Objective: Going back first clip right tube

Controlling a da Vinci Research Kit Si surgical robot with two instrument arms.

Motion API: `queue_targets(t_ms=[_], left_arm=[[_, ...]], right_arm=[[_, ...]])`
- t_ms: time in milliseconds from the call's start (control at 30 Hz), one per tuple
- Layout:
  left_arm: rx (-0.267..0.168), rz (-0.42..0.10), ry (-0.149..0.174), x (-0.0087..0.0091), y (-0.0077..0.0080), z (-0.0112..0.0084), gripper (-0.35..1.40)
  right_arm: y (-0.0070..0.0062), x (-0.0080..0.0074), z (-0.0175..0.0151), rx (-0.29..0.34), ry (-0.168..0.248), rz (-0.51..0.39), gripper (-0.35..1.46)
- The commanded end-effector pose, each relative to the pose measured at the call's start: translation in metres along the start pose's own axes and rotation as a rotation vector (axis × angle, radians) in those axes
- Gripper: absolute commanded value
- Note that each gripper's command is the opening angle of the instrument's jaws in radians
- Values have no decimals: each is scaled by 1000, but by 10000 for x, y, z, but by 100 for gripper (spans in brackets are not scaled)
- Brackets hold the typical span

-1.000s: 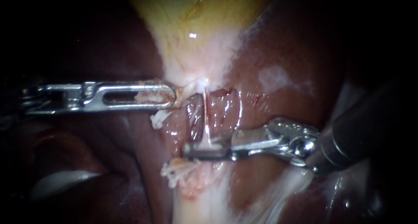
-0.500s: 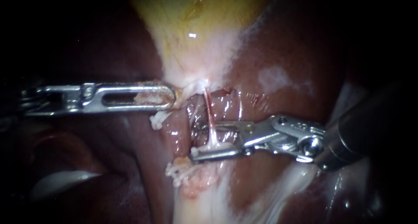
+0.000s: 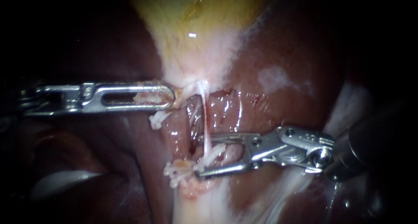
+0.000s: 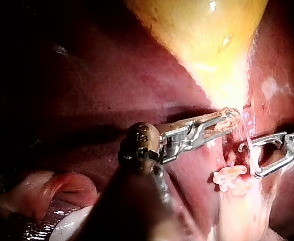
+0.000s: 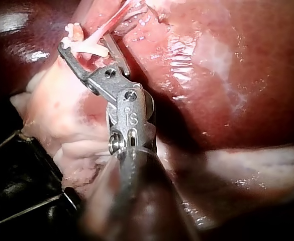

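The yellow gallbladder (image 3: 196,28) narrows to a pale neck. My left instrument (image 3: 172,98) is shut on tissue at that neck, as the left wrist view also shows (image 4: 231,119). A thin pale tube (image 3: 203,115) runs down from the neck. A white clip (image 3: 212,155) sits across its lower end. My right instrument (image 3: 199,155) has its jaws open, one above and one below the clip, with the tube crossing the gap. In the right wrist view the open jaws (image 5: 84,42) stand on either side of the white clip (image 5: 91,48).
Dark red liver (image 3: 283,45) surrounds the site. White clips on a cut stump sit beside the tube, above a pale band of tissue (image 3: 200,206). A dark frame (image 5: 21,165) lies beside the right shaft.
My right instrument's jaws, closed across the tube a second ago, have opened and are still at the tube. The white clip stays on the tube. The left instrument has not moved.
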Motion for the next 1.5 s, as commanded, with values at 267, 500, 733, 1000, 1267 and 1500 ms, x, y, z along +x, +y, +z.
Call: queue_targets(t_ms=[267,500,733,1000,1267,1500], left_arm=[[0,0,0,0,-1,0,-35],[0,0,0,0,-1,0,-35],[0,0,0,1,0,-1,-35],[0,0,0,1,0,0,-35],[3,1,1,2,0,0,-35],[2,2,1,3,1,0,-35]], right_arm=[[15,-5,-7,-30,-1,-28,50],[25,-2,-13,-81,-2,-59,50],[39,-9,-32,-111,-4,-65,50],[38,-11,-41,-112,-5,-65,50],[38,-11,-42,-111,-5,-65,50],[38,-6,-55,-115,-7,-84,50]])
